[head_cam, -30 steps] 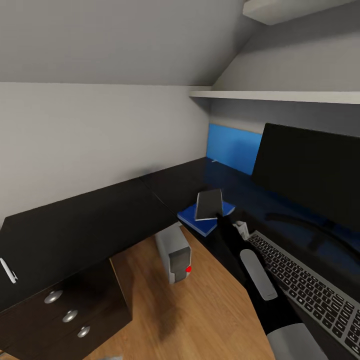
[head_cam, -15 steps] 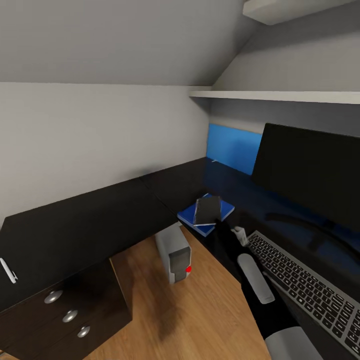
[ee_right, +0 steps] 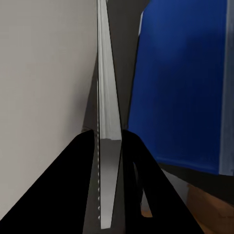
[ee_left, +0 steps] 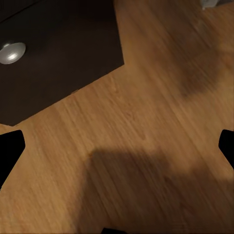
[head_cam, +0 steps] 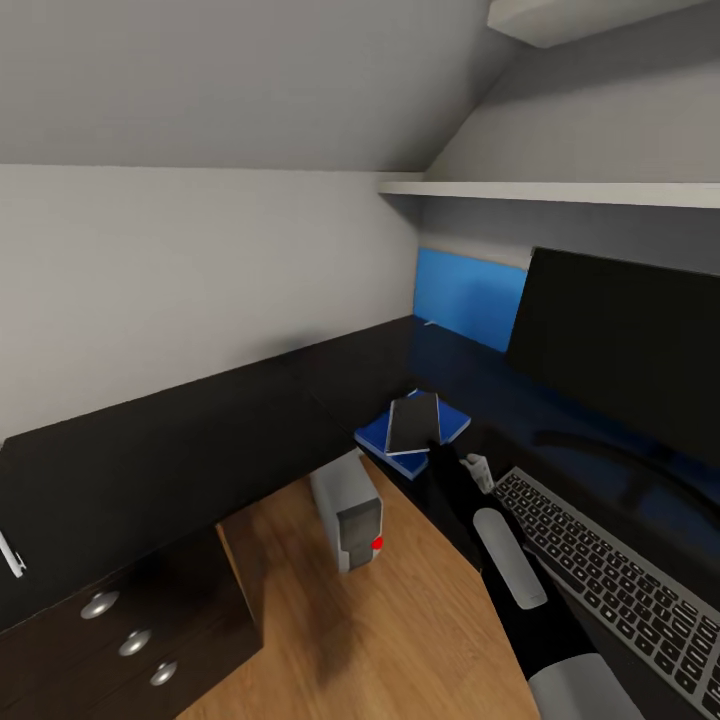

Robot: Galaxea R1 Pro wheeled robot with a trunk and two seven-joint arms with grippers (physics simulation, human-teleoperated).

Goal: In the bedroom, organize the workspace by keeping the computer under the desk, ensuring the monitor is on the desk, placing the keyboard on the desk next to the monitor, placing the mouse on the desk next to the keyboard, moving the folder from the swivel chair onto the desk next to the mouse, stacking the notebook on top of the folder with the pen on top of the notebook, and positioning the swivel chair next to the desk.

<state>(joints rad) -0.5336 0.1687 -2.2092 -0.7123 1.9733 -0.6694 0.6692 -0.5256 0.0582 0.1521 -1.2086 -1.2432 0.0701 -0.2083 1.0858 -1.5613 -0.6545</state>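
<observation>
Head view: right gripper (head_cam: 437,447) reaches out from 5 o'clock over the dark tabletop (head_cam: 180,440), carrying the dark grey, thin rectangular notebook (head_cam: 414,421).
Grip: right wrist view shows the gripper's black fingers (ee_right: 80,170) pinching the notebook (ee_right: 106,126) edge-on, one each side of its pale page block.
Notebook position: hovering low over, or maybe touching, the flat blue folder (head_cam: 452,424); contact can't be read from here.
Folder: lying on the tabletop near its front edge, at 10 o'clock from the grey-keyed keyboard (head_cam: 610,580).
Monitor: big black screen (head_cam: 620,350) standing at 3 o'clock on the tabletop.
Computer: grey tower with a red light (head_cam: 350,510) on the wooden floor (head_cam: 400,620) by the tabletop's edge.
Step in hand, my call: stacking the notebook on the folder.
Next move calls for: settling it flat and square on the blue cover, then parting the fingers cleanly.
Pen: white sliver (head_cam: 10,552) at 9 o'clock could be it, can't confirm.
Left gripper: left wrist view looks at floor, black tips wide at the edges, spread and empty.
</observation>
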